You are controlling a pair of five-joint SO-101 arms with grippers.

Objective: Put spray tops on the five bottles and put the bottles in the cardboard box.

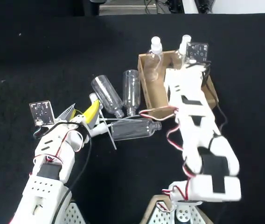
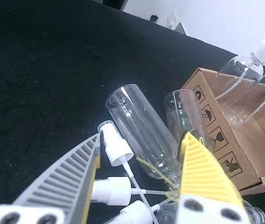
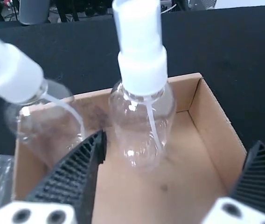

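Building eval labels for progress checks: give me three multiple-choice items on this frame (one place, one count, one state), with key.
1. Where are the two capped bottles?
A) standing in the box
B) lying outside it
C) held up by an arm

2. How many uncapped bottles lie on the table?
A) one
B) three
C) five

3. How do the right gripper's jaws stand?
A) shut on a bottle
B) shut on a spray top
C) open

Key:
1 A: both stand upright within the box walls.
2 B: three clear bottles lie on their sides beside the box, necks bare.
3 C: a wide gap shows between the jaws above the box.
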